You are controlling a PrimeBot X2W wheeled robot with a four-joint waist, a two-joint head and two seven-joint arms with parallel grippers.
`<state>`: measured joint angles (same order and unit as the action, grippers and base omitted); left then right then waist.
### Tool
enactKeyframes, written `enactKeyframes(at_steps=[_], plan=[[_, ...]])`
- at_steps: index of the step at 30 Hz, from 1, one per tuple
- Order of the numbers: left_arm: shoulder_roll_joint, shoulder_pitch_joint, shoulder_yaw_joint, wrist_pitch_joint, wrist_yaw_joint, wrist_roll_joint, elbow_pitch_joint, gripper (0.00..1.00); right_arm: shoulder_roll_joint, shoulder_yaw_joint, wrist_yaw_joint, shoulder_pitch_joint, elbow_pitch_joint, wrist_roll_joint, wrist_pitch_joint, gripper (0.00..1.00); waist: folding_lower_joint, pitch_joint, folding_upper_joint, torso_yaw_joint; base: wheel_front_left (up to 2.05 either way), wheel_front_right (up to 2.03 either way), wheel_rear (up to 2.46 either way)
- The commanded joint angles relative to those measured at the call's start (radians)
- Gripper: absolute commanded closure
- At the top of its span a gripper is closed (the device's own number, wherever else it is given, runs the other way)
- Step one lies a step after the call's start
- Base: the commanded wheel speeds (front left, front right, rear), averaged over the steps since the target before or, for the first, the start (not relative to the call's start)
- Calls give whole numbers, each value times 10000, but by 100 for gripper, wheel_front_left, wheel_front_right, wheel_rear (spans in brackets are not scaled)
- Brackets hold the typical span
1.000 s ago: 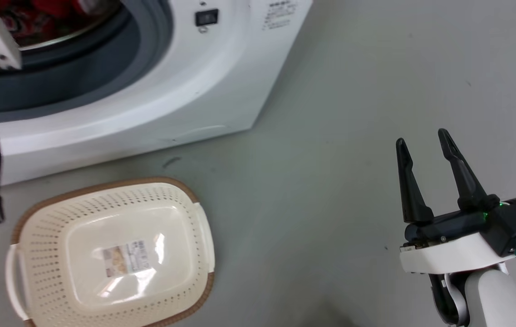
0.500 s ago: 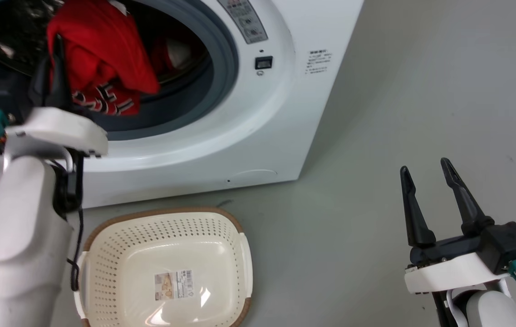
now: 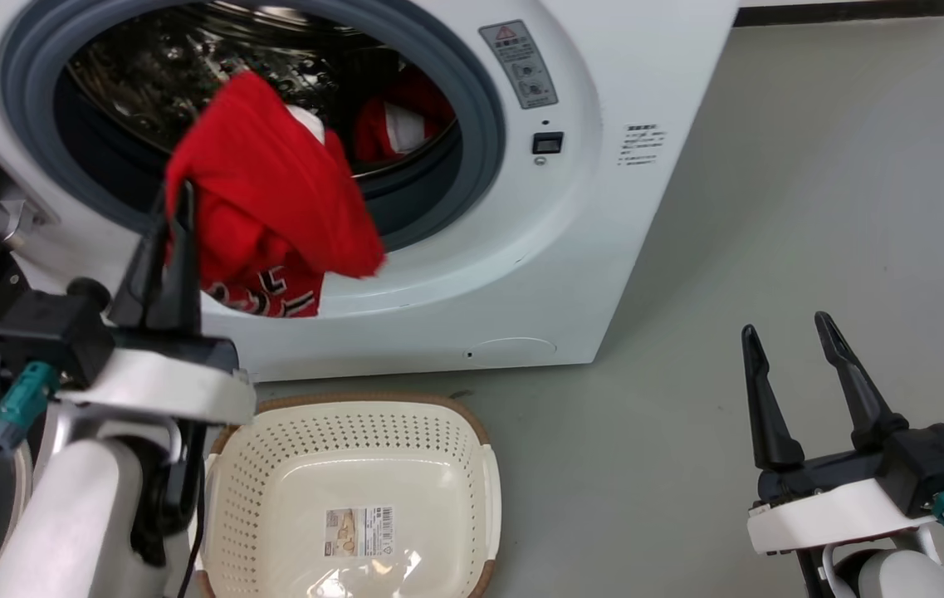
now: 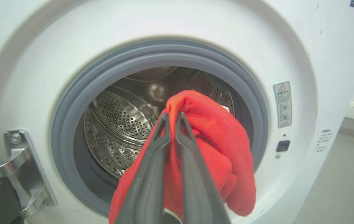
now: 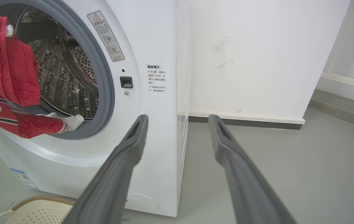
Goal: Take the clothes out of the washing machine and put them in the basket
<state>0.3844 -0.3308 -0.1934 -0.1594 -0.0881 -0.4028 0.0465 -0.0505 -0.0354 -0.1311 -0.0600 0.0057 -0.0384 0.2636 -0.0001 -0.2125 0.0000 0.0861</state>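
Left gripper clamped on red jersey hanging over washer door rim (second red piece deeper inside, 1 o'clock of it). Basket on floor at 6 o'clock; right gripper at 4 o'clock, fingers apart.

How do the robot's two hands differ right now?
The left hand is shut, pinching a red garment; the right hand is open and holds nothing. The left hand is raised before the opening of the washing machine; the right hand is off to the side, over the floor. Both have two long dark fingers on a white wrist.
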Motion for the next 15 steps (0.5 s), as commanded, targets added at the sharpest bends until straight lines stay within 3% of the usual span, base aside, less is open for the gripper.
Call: enactKeyframes(at_steps=[1, 8, 15], plan=[[124, 358, -134, 399, 62, -72, 326, 100, 6, -13, 7, -19, 15, 13, 17, 0, 1, -90, 0, -113, 0, 0, 0], [302, 1333, -630, 2116, 173, -667, 702, 100, 5, -40, 8, -230, 22, 88, 17, 0, 1, -332, 0, -220, 0, 0, 0], [417, 1944, -1489, 3952, 582, -1231, -408, 100, 6, -126, 7, -345, 33, 119, 17, 0, 1, -788, 0, -106, 0, 0, 0]])
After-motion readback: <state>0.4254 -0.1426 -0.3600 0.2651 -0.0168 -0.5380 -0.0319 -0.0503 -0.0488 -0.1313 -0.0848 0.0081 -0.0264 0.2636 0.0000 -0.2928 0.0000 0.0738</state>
